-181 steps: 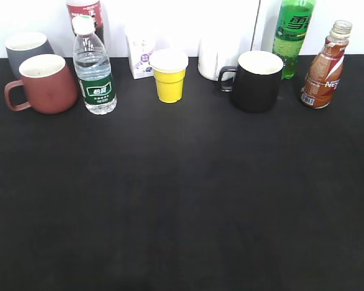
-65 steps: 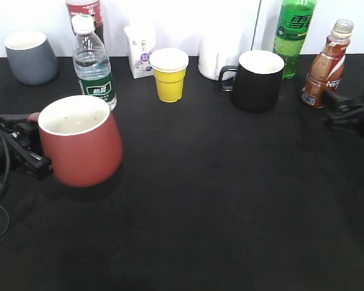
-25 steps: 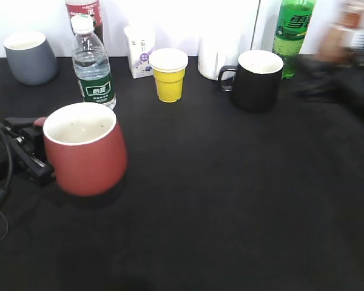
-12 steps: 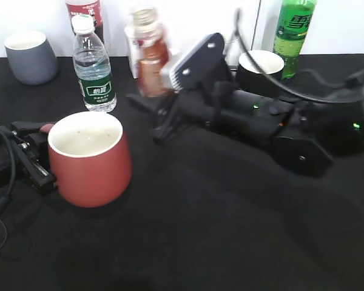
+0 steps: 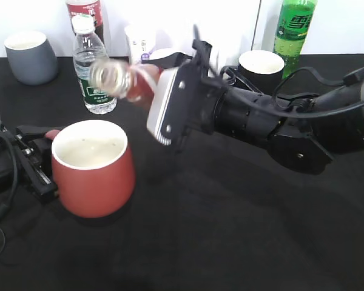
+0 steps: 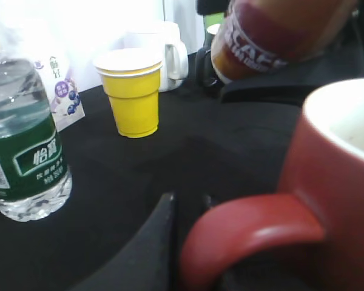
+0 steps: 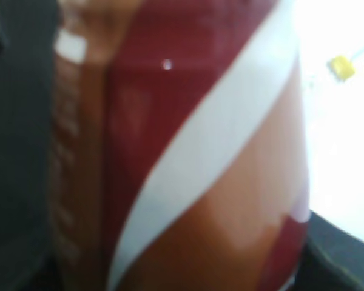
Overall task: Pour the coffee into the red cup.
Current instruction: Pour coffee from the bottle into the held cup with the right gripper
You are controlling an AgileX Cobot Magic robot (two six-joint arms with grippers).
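The red cup is held upright above the black table at the front left, its white inside showing. My left gripper is shut on its loop handle; one dark finger lies beside the handle. My right gripper is shut on the brown coffee bottle, which is tilted, its mouth pointing left and hanging above and just behind the cup's rim. No stream of liquid shows. The bottle's swirl label fills the right wrist view, and its base shows in the left wrist view.
At the back stand a grey cup, a clear water bottle, a black mug and a green soda bottle. A yellow cup, a white mug and a small carton stand behind the right arm.
My right arm has swung left across the table with the coffee bottle and tipped its mouth over toward the red cup. The cup has shifted slightly forward in my left gripper.
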